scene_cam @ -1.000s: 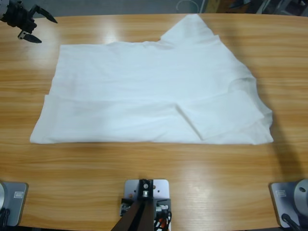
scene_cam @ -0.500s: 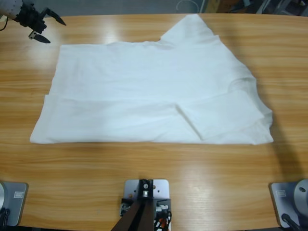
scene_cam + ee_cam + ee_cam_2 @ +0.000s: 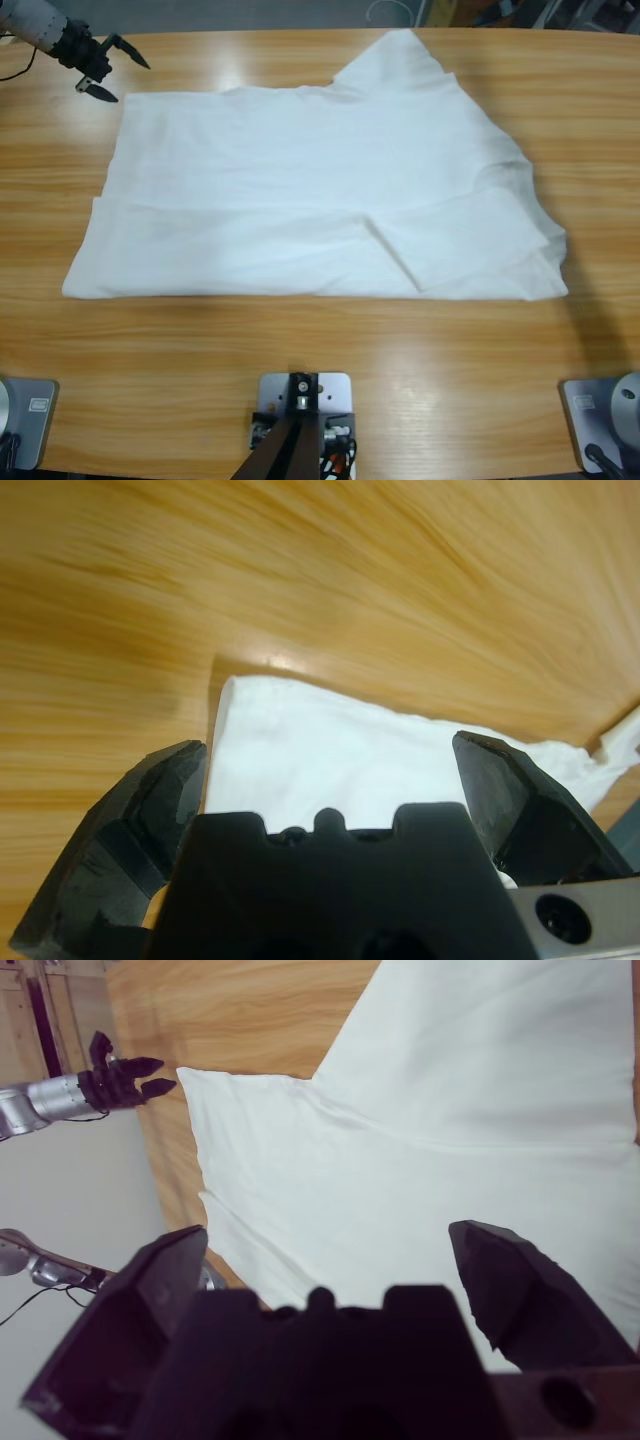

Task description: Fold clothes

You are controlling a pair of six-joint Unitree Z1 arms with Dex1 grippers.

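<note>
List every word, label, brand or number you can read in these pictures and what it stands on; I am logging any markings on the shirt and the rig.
No text can be read in any view.
T-shirt: plain white, no print or logo visible.
Table: bare wood grain, no markings.
Left gripper and right gripper: plain black, no lettering.

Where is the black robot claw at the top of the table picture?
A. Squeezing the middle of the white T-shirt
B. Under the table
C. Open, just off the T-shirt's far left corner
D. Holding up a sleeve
C: in the high view the left gripper hangs open beside the corner of the T-shirt, holding nothing.
</note>
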